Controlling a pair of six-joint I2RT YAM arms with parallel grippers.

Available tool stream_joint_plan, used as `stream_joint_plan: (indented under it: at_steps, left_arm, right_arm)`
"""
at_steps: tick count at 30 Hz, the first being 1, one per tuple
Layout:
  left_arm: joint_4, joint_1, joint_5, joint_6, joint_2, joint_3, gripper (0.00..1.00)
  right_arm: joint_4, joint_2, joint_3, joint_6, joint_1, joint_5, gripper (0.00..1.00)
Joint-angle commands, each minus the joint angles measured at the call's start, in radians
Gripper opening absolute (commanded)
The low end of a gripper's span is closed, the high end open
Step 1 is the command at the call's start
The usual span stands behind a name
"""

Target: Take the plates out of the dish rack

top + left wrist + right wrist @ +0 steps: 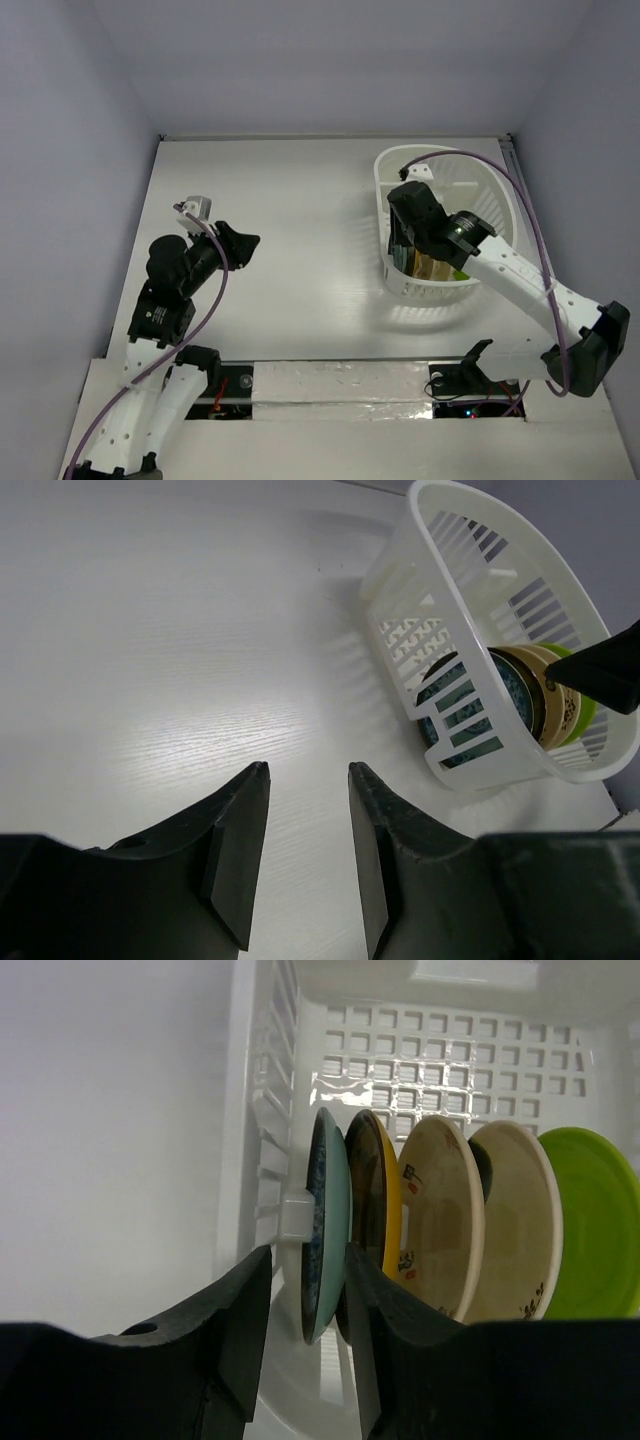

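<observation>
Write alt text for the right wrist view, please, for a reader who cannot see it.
Five small plates stand on edge in a row inside a white dish rack: teal-blue, mustard-brown, two cream-toned and lime green. The black fingers of the right end effector, slightly apart, frame the teal-blue plate at the row's left end.

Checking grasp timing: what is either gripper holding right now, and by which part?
Nothing yet. The right gripper sits open around the rim of the teal plate, not clamped; the left gripper is open and empty.
</observation>
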Motion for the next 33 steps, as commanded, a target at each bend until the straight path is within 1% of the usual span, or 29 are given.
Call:
stream_joint_plan:
  at_steps: [1,6,14,21,24,33]
  left_arm:
    - [0.059,-0.015,-0.007,-0.008,-0.018,-0.005,0.35]
    - [0.055,-0.025,-0.02,-0.009,-0.032,-0.006,0.41]
    - [0.05,-0.043,-0.031,-0.011,-0.052,-0.006,0.43]
    - [0.049,-0.043,-0.041,-0.011,-0.081,-0.006,0.43]
    - [0.046,-0.043,-0.047,-0.014,-0.094,-0.006,0.43]
    - [0.044,-0.061,-0.055,-0.014,-0.116,-0.005,0.43]
  right_arm:
    - [-0.061,0.045,0.057,0.03,0.018,0.101,0.41]
    - [-0.129,0.118,0.1,0.054,0.029,0.19,0.36]
    - [-0.137,0.186,0.082,0.071,0.029,0.212,0.31]
    - [-0.153,0.243,0.096,0.083,0.058,0.252,0.28]
    - [-0.18,0.278,0.11,0.099,0.069,0.284,0.27]
    - [-0.271,0.356,0.159,0.145,0.116,0.397,0.17]
